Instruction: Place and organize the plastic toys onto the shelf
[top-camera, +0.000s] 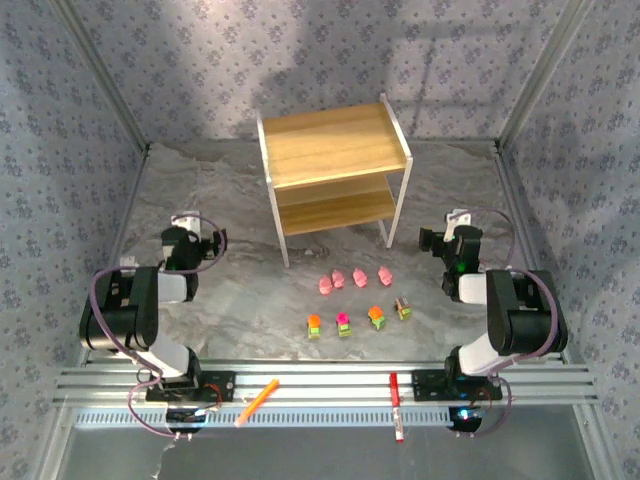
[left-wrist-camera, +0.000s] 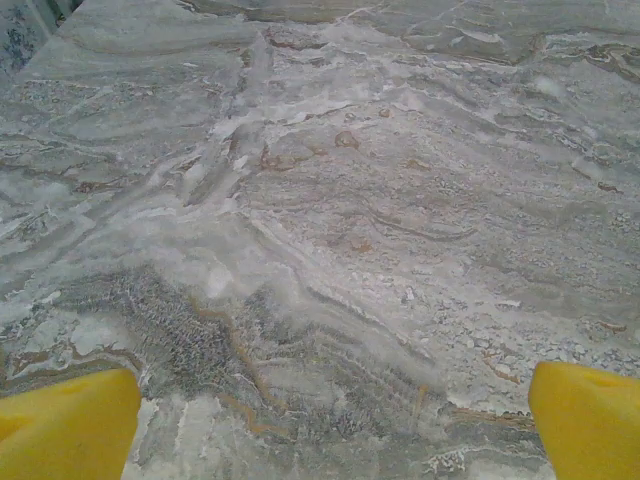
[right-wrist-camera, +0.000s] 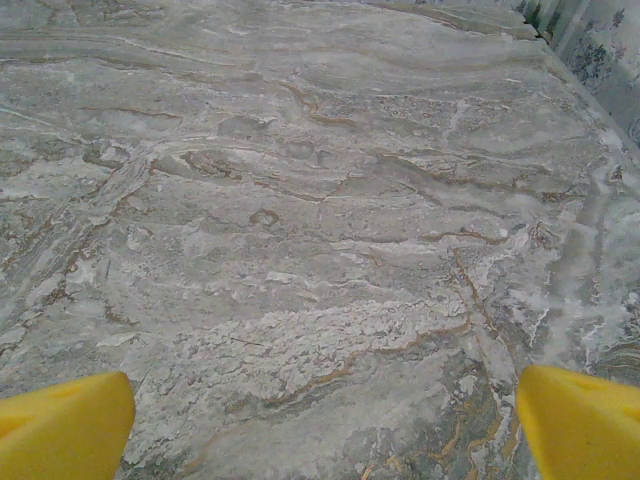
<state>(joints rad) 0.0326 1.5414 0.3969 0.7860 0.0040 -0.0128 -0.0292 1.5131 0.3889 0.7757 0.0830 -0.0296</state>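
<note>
The table (top-camera: 230, 300) is the broadest thing here, a slab with grey, veined, marble-like print, matte and uneven in tone. On its far middle stands the shelf (top-camera: 330, 140), upright on thin white metal legs, with two light wooden boards one above the other. Its long axis runs left to right, turned slightly so the right end sits farther back, and its open long side faces the arms. Both boards are bare.

The left gripper (left-wrist-camera: 335, 410) has its jaws spread wide: the yellow fingers (left-wrist-camera: 65, 425) sit at opposite lower corners of the left wrist view with only the marbled surface between them, holding nothing. The right gripper (right-wrist-camera: 325, 425) is equally wide apart, its blunt yellow fingers (right-wrist-camera: 585, 425) over bare tabletop, gripping nothing.

The plastic toys (top-camera: 360, 300) lie on the table in front of the shelf, between the two arms, apart from it. Four pink rounded figures form a row slanting up to the right; nearer the arms, four blocky green-yellow pieces with coloured tops form a second, parallel row.

An orange marker (top-camera: 257, 402) and a red marker (top-camera: 396, 405) lie on the ribbed metal rail (top-camera: 320, 385).
</note>
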